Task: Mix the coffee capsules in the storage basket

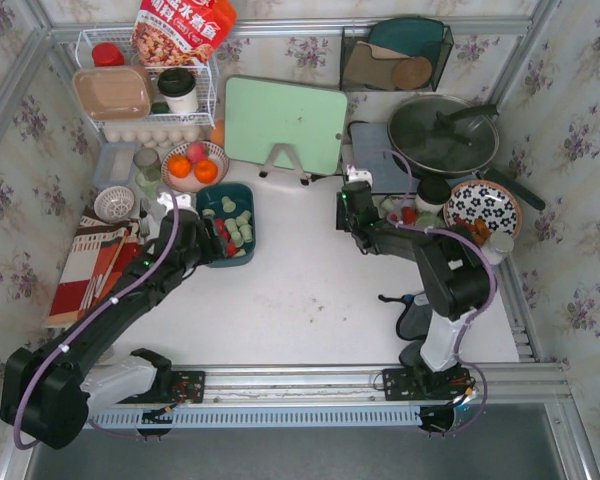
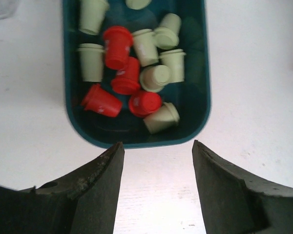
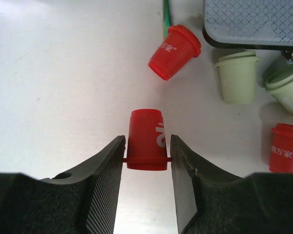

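Observation:
The dark teal storage basket (image 1: pixel 215 198) sits left of centre and holds several red and pale green coffee capsules (image 1: pixel 238 228). In the left wrist view the basket (image 2: pixel 136 142) lies just beyond my open, empty left gripper (image 2: pixel 157 146), with red capsules (image 2: pixel 118 46) and green capsules (image 2: pixel 92 61) mixed inside. My left gripper (image 1: pixel 205 240) hovers at the basket's near-left rim. My right gripper (image 3: pixel 147 138) is shut on a red capsule (image 3: pixel 146 129), clamped at its rim. Loose capsules lie beyond it: a red one (image 3: pixel 175 51), two green ones (image 3: pixel 237 75) and another red one (image 3: pixel 285 146). My right gripper (image 1: pixel 350 203) is right of centre.
A green cutting board (image 1: pixel 283 122) stands behind the basket. A fruit bowl (image 1: pixel 194 165) is at the left and a pan (image 1: pixel 442 132) on a grey mat (image 3: pixel 254 22) at the right. A patterned plate (image 1: pixel 482 207) lies beside my right arm, and a white wire rack (image 1: pixel 145 95) is at the back left.

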